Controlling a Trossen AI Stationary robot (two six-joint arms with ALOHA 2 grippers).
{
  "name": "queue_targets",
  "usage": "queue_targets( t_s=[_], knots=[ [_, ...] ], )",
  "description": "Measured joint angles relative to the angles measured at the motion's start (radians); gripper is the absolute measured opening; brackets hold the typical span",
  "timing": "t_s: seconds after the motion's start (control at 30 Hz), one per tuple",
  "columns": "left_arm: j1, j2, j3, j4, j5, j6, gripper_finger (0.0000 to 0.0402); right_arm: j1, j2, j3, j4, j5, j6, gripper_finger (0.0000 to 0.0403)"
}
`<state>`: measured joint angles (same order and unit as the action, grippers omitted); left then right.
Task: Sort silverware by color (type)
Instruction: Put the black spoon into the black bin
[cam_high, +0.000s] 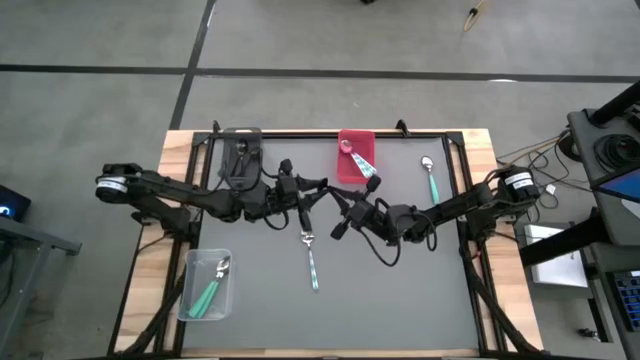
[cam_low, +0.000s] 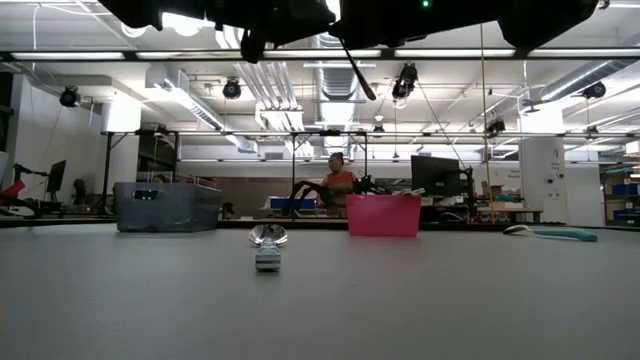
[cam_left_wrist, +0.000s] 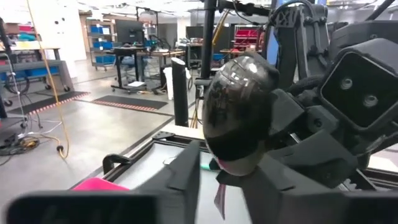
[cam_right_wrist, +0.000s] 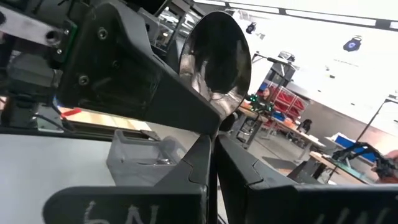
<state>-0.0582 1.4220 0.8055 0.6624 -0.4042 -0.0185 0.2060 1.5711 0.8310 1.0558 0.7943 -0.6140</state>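
A dark metal spoon is held up in the air over the table's middle, between my two grippers; its bowl (cam_right_wrist: 214, 56) (cam_left_wrist: 239, 106) fills both wrist views. My right gripper (cam_right_wrist: 213, 168) (cam_high: 345, 212) is shut on it. My left gripper (cam_left_wrist: 227, 190) (cam_high: 312, 193) faces it from the left, open, with a finger on either side of the spoon just below the bowl. Whether those fingers touch the spoon cannot be told. A blue-handled spoon (cam_high: 312, 258) (cam_low: 268, 245) lies flat on the mat. A teal-handled spoon (cam_high: 431, 178) (cam_low: 550, 233) lies toward the far right. My right gripper pinches the dark spoon between its two fingers at the neck (cam_right_wrist: 214, 129), just below the bowl. The fingers come level from the table's right. The spoon is lifted clear and stands upright with its bowl up; its handle hangs down below the fingers.
A grey bin (cam_high: 240, 152) (cam_low: 165, 207) with dark pieces sits at the far left. A red bin (cam_high: 356, 155) (cam_low: 383, 215) holding a spoon stands at the far middle. A clear bin (cam_high: 205, 285) with teal-handled spoons sits near left. People and benches are in the room beyond.
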Motion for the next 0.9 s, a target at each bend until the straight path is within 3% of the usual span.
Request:
queue_targets(
  t_s=[0.1, 0.17, 0.53, 0.9],
  knots=[
    [0.0, 0.0, -0.001, 0.001, -0.011, -0.003, 0.0027, -0.005, 0.0, 0.0, 0.001, 0.002, -0.004, 0.0009],
    [0.0, 0.0, -0.001, 0.003, -0.02, -0.014, 0.001, -0.007, 0.0, 0.0, 0.002, 0.0, -0.01, 0.0009],
    [-0.003, 0.0, -0.003, 0.002, -0.046, -0.018, 0.0001, -0.007, 0.0, 0.0, -0.013, -0.007, -0.006, 0.0022],
    [-0.006, -0.029, -0.003, -0.033, -0.056, 0.013, 0.0, -0.005, -0.012, 0.0, -0.017, -0.013, 0.038, 0.0131]
  ],
)
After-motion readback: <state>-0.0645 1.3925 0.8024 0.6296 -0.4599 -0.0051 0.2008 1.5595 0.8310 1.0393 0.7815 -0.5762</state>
